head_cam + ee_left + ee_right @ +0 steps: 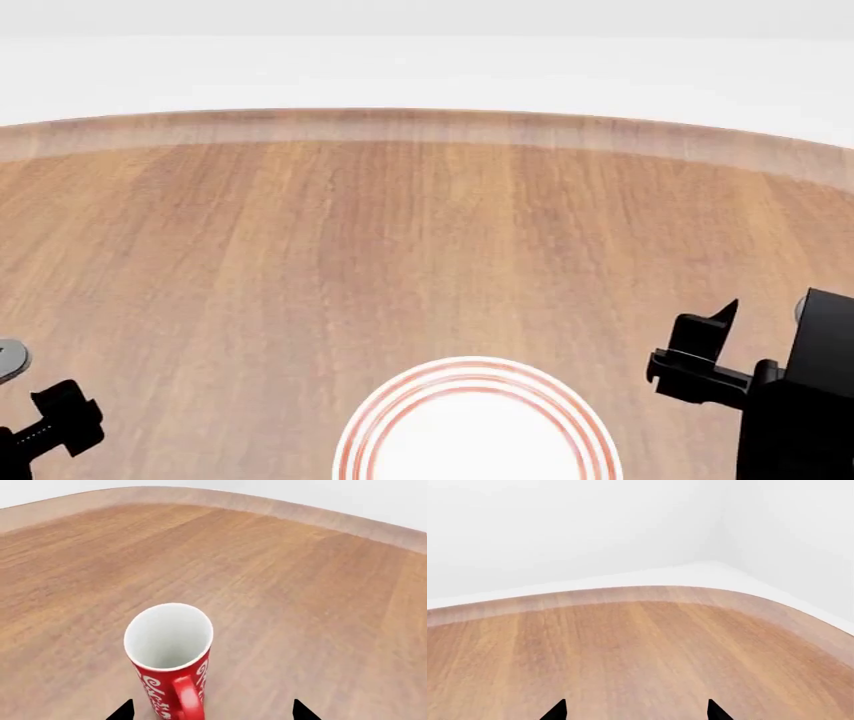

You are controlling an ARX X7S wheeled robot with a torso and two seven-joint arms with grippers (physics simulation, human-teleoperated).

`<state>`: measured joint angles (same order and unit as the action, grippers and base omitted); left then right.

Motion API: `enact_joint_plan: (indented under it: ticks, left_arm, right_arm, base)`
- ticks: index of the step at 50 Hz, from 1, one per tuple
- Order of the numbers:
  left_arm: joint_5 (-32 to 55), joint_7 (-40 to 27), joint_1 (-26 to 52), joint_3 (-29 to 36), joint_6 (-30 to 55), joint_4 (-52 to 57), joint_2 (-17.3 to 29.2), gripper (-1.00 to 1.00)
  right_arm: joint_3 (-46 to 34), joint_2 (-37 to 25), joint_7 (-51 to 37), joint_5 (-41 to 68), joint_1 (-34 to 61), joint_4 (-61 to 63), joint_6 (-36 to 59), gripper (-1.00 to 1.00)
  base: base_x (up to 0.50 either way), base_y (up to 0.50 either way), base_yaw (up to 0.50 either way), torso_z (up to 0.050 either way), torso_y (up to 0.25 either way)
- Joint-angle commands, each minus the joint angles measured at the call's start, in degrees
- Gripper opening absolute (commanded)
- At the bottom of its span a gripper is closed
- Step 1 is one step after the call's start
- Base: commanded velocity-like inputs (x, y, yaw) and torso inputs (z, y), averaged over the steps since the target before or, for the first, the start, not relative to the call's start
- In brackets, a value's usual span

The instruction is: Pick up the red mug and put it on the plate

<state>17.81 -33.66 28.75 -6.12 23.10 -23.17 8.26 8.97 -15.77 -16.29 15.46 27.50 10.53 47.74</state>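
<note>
The red mug (172,662) with white pattern and white inside stands upright on the wooden table in the left wrist view, its red handle toward the camera. My left gripper (213,714) is open, its two black fingertips (123,712) wide apart, the mug standing just beyond them and nearer one tip. The mug does not show in the head view. The white plate with red rings (477,430) lies at the near middle of the table in the head view, between my arms. My right gripper (636,712) is open and empty over bare wood.
The wooden table (400,230) has a rounded far edge with a white floor and wall beyond. My left arm (47,425) shows at the head view's lower left, my right arm (774,385) at its lower right.
</note>
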Motion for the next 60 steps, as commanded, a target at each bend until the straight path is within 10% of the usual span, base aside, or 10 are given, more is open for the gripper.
enact_joint_plan:
  ticks: [1,37,58,59,60]
  left_arm:
    - [-1.4,1.8,3.5,-1.7,-4.6,-10.3,-0.5,1.0]
    - [-4.3,6.0,18.6,-0.7,-25.0,-50.9,0.4,1.0]
    - [-9.6,6.6,18.5,-5.9,-22.6,-51.8,0.2,1.0]
    - [-10.0,6.3,18.4,-6.2,-23.1,-51.8,0.1,-1.0]
    - [-10.7,6.9,18.3,-6.0,-23.5,-51.8,0.0,-1.0]
  right_arm:
    - [1.2,1.0,1.5,-0.7,0.0,-1.0,-0.7,1.0]
    - [0.5,1.3,2.1,-0.4,-0.6,-6.2,-5.0,1.0]
    - [0.1,1.1,2.0,-0.1,-0.2,-7.1,-5.2,1.0]
    - [0.1,1.1,2.0,0.0,-0.3,-7.0,-5.2,1.0]
    - [0.0,1.0,2.0,0.0,-0.2,-7.2,-5.3,1.0]
  base:
    - [0.0,0.0,0.0,0.0,0.0]
    - [0.0,0.0,0.0,0.0,0.0]
    - [0.0,0.0,0.0,0.0,0.0]
    - [0.0,0.0,0.0,0.0,0.0]
    - [0.0,0.0,0.0,0.0,0.0]
